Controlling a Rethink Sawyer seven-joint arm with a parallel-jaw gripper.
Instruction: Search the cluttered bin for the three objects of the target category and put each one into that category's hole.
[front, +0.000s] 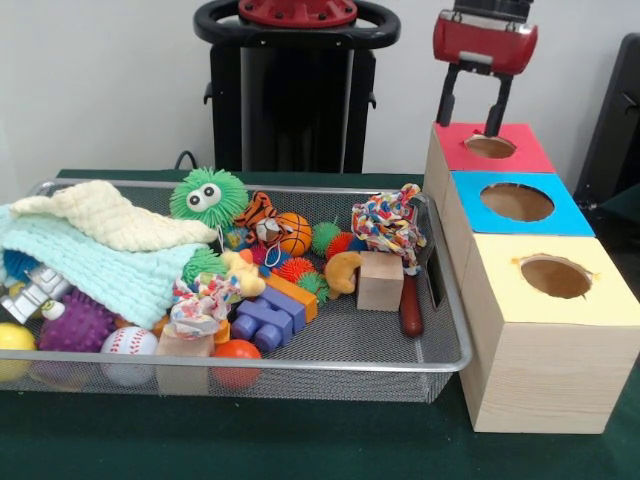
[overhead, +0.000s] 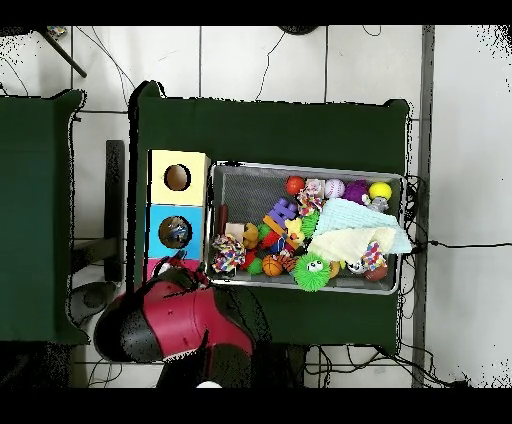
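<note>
Bin (front: 445, 355) sat crowded with toys at left of frame; the claw (front: 474, 116) hung wide and empty over the red box (front: 520, 150).

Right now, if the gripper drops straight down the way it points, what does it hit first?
Most likely the red-topped box: the open gripper hangs just over its round hole. Whether the tips enter the hole or catch its rim is unclear, since depth is hard to judge.

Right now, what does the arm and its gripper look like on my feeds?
In the front view the gripper has a glossy red housing with a black mount above and two thin black fingers. From overhead the arm is a bulky red shell with black joint sections. No markings or loose cables are visible on it.
</note>
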